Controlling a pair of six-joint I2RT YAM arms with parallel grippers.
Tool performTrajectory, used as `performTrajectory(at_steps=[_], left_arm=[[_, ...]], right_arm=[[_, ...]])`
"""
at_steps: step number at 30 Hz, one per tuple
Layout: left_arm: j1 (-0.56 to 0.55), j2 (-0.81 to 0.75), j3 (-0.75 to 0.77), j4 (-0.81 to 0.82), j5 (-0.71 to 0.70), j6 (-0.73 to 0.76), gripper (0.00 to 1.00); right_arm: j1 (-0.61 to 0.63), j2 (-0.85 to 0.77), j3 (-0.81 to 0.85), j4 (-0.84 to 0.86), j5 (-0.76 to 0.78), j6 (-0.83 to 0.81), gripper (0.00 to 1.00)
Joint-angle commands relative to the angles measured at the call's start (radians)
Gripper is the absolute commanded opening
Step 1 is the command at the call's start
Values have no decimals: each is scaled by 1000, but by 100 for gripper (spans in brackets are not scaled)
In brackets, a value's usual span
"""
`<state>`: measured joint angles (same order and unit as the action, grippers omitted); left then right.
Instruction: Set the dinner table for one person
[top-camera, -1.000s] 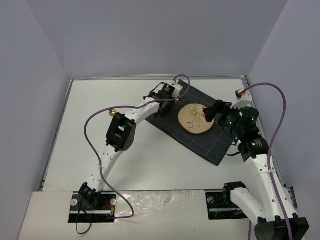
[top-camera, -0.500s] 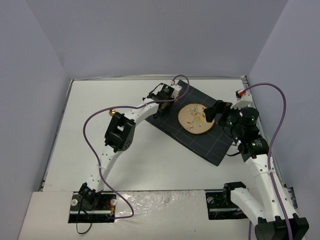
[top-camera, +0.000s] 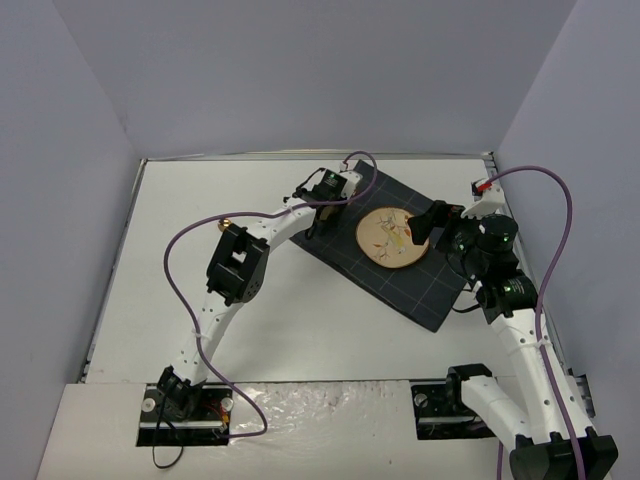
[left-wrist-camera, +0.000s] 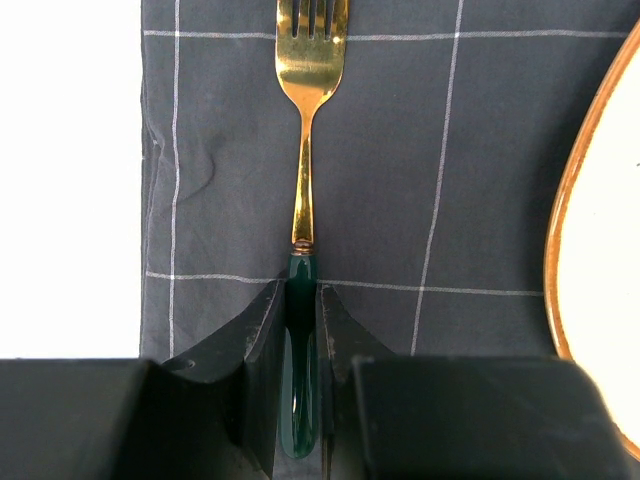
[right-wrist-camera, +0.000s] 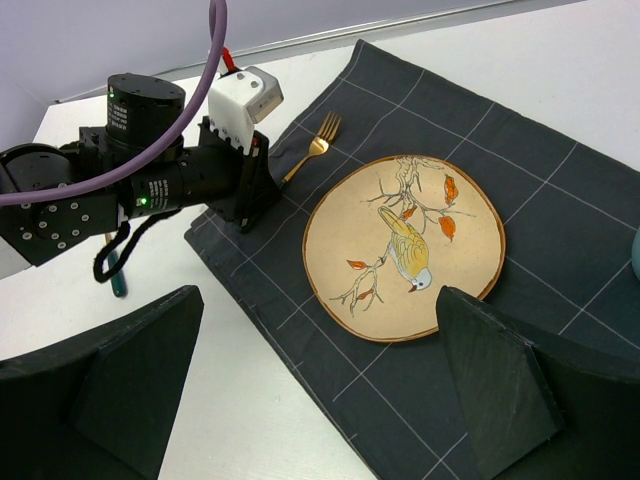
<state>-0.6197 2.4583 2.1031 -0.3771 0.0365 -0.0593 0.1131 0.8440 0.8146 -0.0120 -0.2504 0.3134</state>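
A gold fork (left-wrist-camera: 303, 170) with a dark green handle lies on the dark grey checked cloth (left-wrist-camera: 420, 150), left of a round cream plate (right-wrist-camera: 405, 245) painted with a bird. My left gripper (left-wrist-camera: 300, 290) is shut on the fork's green handle, low over the cloth's left part (top-camera: 335, 195). The fork's tines (right-wrist-camera: 326, 127) point away from the gripper. My right gripper (right-wrist-camera: 310, 390) is open wide and empty, above the plate's right side (top-camera: 425, 225). The cloth lies on the white dinner table (top-camera: 170, 270).
A second green-handled utensil (right-wrist-camera: 117, 275) lies on the bare table beside the left arm; its gold end (top-camera: 228, 222) shows from above. A blue object (right-wrist-camera: 636, 255) sits at the cloth's right edge, mostly out of view. Grey walls stand on three sides.
My left wrist has shifted slightly to the left over the cloth's corner, still on the fork. The right arm and the plate have not moved.
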Motion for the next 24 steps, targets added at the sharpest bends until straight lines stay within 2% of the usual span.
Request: performTrajectory(at_steps=[1, 4, 6, 9, 12, 17, 19, 21, 24], left_arm=[[15, -73, -9, -40, -17, 10, 11], [17, -74, -10, -41, -15, 5, 20], [17, -82, -14, -40, -18, 1, 37], [18, -105, -17, -44, -27, -2, 49], [28, -150, -21, -49, -37, -23, 62], [42, -283, -91, -38, -133, -114, 85], [44, -334, -114, -33, -161, -147, 88], [53, -424, -237, -13, -207, -198, 92], [80, -531, -340, -2, -258, -278, 91]], right_arm=[[8, -17, 12, 56, 3, -10, 100], [8, -19, 9, 57, 5, -11, 100], [8, -22, 8, 57, 3, -10, 100], [8, -26, 8, 57, 1, -11, 100], [8, -32, 15, 57, 0, -15, 100], [8, -34, 26, 52, -8, -26, 100], [8, -37, 26, 49, -14, -27, 100], [8, -40, 26, 46, -26, -31, 100], [9, -43, 28, 39, -42, -36, 100]])
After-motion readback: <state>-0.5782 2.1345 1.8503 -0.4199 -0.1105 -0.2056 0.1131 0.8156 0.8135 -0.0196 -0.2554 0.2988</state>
